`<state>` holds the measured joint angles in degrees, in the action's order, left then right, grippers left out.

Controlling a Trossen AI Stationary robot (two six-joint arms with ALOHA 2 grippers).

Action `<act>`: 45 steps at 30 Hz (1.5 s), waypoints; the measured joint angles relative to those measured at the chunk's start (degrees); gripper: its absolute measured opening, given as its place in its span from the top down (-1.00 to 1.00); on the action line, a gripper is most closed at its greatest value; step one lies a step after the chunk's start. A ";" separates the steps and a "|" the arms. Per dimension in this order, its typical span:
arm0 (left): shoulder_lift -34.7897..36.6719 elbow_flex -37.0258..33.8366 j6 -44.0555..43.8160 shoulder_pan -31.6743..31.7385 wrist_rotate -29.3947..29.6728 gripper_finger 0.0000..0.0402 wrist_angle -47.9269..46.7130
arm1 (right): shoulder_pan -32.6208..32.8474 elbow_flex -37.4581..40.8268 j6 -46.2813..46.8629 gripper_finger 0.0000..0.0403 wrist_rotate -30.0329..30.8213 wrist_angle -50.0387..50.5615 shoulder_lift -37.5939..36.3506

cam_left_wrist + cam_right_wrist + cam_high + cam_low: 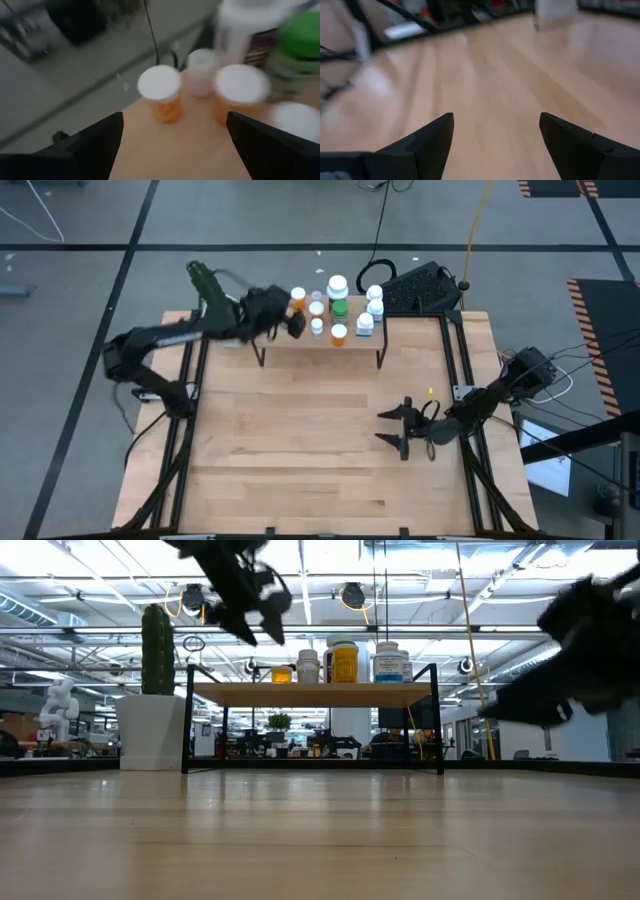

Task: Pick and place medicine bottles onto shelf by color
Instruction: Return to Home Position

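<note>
Left pincer [293, 323], spread wide and empty, hangs upper-centre in the high view at the left end of the shelf [320, 346], where the medicine bottles [338, 305] cluster; the right pincer [384, 427], likewise agape and empty, sits lower right over the desk [300, 450]. Low view: bottles line the shelf mid-frame, labels too blurred to read. Left wrist view: white-capped orange bottles [162, 97] beyond parted fingers [95, 145].

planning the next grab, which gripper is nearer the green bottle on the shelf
Left. The left gripper hovers open above the shelf, just left of the green bottle; the right gripper is open over the table's right side, well short of the shelf.
</note>
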<state>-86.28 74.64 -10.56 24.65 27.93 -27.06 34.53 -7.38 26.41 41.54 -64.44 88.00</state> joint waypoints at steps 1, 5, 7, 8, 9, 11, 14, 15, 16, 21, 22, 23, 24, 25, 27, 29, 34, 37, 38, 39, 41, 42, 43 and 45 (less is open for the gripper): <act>2.24 -2.90 0.40 -2.45 3.07 -0.76 2.95 | -0.69 -0.01 -2.35 -0.43 -1.77 -1.94 -1.03; 12.55 -18.40 1.57 -11.02 4.90 -0.68 17.19 | -3.12 0.00 -10.00 -0.36 -7.88 -2.44 -8.16; 17.24 -25.56 2.78 -15.25 4.79 -0.63 24.86 | -4.33 0.00 -13.85 -0.29 -10.46 -0.84 -13.22; 19.50 -28.92 3.42 -17.36 4.82 -0.59 27.26 | -5.18 0.00 -15.58 -0.24 -12.27 0.58 -15.78; 21.52 -31.54 3.53 -19.20 4.87 -0.56 29.43 | -6.16 -0.01 -17.06 -0.18 -14.54 2.85 -18.52; 25.93 -36.53 2.76 -21.84 5.40 -0.47 31.12 | -8.55 0.01 -18.55 -0.04 -18.80 7.84 -24.48; 32.28 -42.38 2.74 -24.77 6.01 -0.30 34.05 | -12.37 -0.02 -18.79 0.22 -22.44 16.78 -33.82; 34.33 -44.11 3.27 -25.67 5.84 -0.23 34.71 | -13.52 -0.01 -18.79 0.31 -23.15 19.36 -36.75; 36.30 -45.71 3.85 -26.44 5.55 -0.16 35.36 | -14.57 -0.02 -18.98 0.40 -23.82 22.33 -39.94; 44.57 -52.73 5.52 -28.90 5.05 0.19 38.41 | -18.38 -1.31 -22.38 0.81 -23.84 39.10 -54.81; 46.04 -54.12 5.58 -29.18 4.89 0.26 38.35 | -19.10 -2.49 -22.87 0.88 -23.81 43.97 -57.24; 47.29 -55.46 5.59 -29.41 4.86 0.33 38.42 | -19.86 -4.13 -23.33 0.94 -23.81 48.93 -59.32; 48.46 -56.82 5.63 -29.68 4.81 0.40 38.95 | -20.54 -6.06 -23.64 0.97 -23.79 54.11 -61.33; 49.64 -58.19 5.88 -29.91 4.45 0.46 39.46 | -21.16 -8.05 -23.82 0.98 -23.77 59.14 -62.82; 51.91 -60.74 7.12 -30.34 2.51 0.58 41.30 | -22.28 -12.42 -23.98 0.95 -23.63 67.48 -65.06; 53.94 -63.25 8.23 -30.66 0.49 0.69 43.30 | -23.05 -16.44 -24.12 0.94 -23.58 74.49 -66.68; 59.15 -68.65 9.60 -31.40 -1.49 0.95 46.09 | -23.48 -19.46 -24.14 0.99 -23.65 80.51 -70.60; 62.29 -71.31 10.61 -31.43 -1.58 0.96 46.80 | -23.48 -18.02 -23.81 0.99 -23.88 80.87 -72.90; 63.38 -72.03 10.93 -31.43 -1.58 0.94 46.90 | -23.48 -17.22 -23.12 0.99 -24.16 81.15 -73.79; 64.43 -72.62 11.15 -31.43 -1.60 0.93 46.86 | -23.48 -16.29 -22.43 1.00 -25.06 81.15 -74.74; 66.44 -73.56 11.66 -31.45 -2.28 0.93 46.47 | -23.48 -14.32 -21.79 1.00 -26.99 79.14 -76.45; 67.42 -73.90 11.92 -31.49 -2.99 0.93 46.01 | -23.48 -13.35 -21.69 1.00 -28.16 78.02 -77.49; 68.43 -74.04 12.27 -31.51 -3.52 0.95 44.53 | -23.45 -12.53 -21.68 1.00 -28.49 76.97 -78.39; 70.72 -73.99 13.02 -31.52 -3.88 0.98 38.94 | -23.45 -11.35 -21.83 1.00 -28.75 76.17 -80.18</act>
<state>-15.56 0.65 2.46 -6.87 24.05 11.88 11.07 -18.73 4.58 12.80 11.74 7.82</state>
